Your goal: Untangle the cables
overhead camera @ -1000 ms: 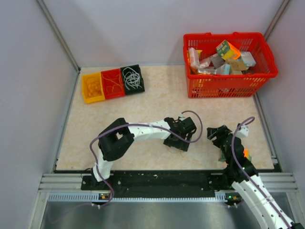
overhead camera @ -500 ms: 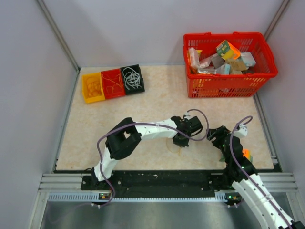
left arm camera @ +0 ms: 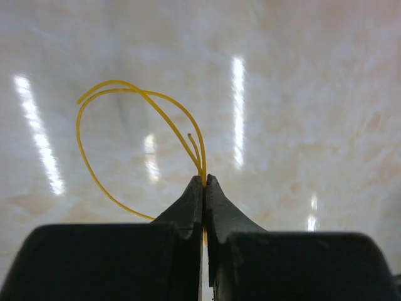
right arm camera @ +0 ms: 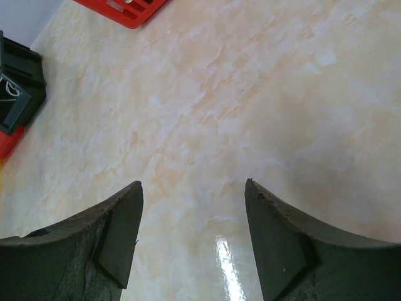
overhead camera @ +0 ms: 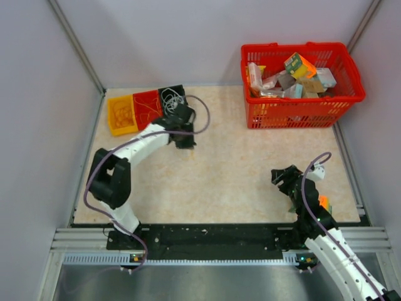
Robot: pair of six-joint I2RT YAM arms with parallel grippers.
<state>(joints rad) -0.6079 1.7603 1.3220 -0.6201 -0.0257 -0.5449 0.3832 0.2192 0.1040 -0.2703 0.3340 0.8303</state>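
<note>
A beige table [overhead camera: 238,163] is carrying three small bins [overhead camera: 148,108] at its far left. Just beside them, the left gripper [left arm camera: 205,182] is pinching a thin orange cable [left arm camera: 77,128], jaws fully closed, with the loop fanning ahead and leftward. The right gripper [right arm camera: 193,188] is hanging wide open and empty, well apart.

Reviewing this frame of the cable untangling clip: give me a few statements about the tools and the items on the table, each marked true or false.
1. The left tool is shut on a thin orange cable. True.
2. The right tool grips a cable. False: it is open, holding nothing.
3. The left tool is beside the red basket. False: it is near the black bin, far left; the basket is far right.
4. The black bin holds white cables. True.
</note>
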